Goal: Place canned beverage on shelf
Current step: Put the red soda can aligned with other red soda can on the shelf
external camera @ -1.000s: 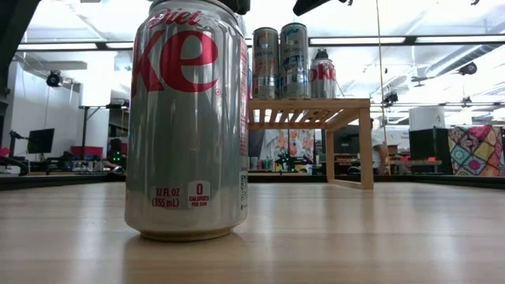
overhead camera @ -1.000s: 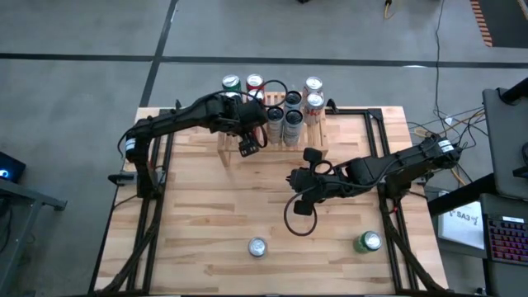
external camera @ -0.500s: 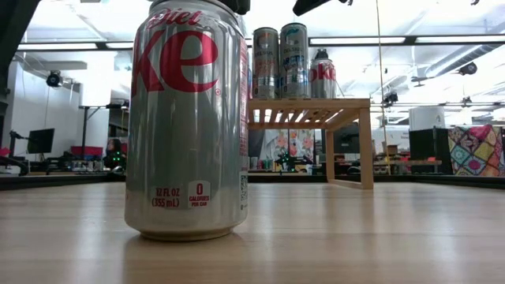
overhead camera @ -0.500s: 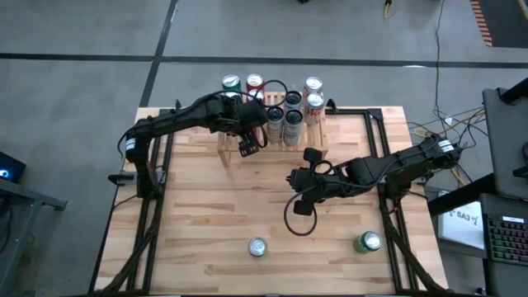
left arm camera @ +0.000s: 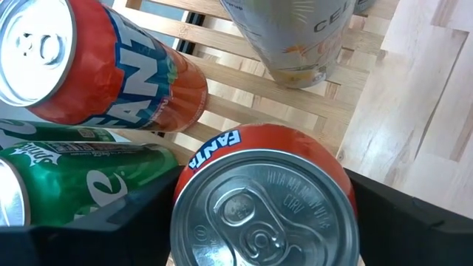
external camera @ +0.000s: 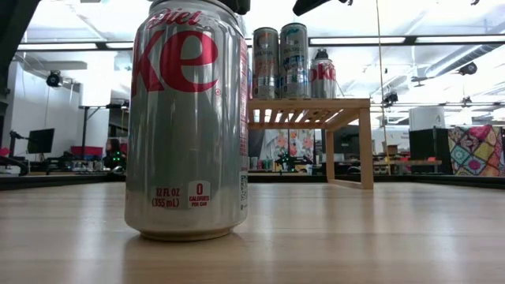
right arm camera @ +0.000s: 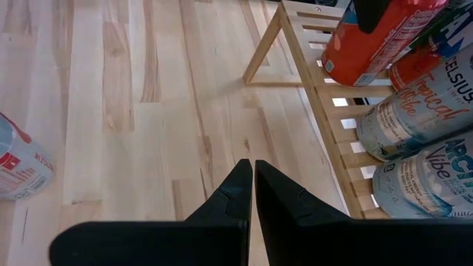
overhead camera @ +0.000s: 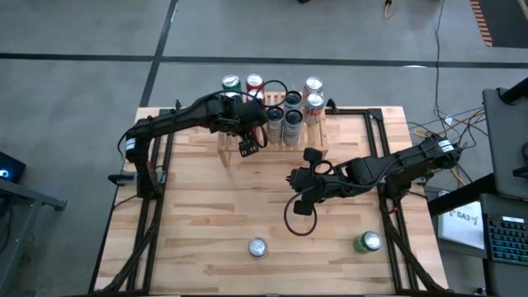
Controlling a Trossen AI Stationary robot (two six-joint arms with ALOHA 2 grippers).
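On the shelf [overhead camera: 276, 132], the left pincer [overhead camera: 250, 136] grips an upright orange can [left arm camera: 267, 193].

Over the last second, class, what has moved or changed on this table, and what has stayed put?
Nothing visibly changed. The left claw stays over the shelf around an orange can; the right claw stays shut mid-table. The silver can and green can have not moved.

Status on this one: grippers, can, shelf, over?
Left gripper around Fanta can on shelf. Right gripper shut, empty, mid-table. Two cans still on table.
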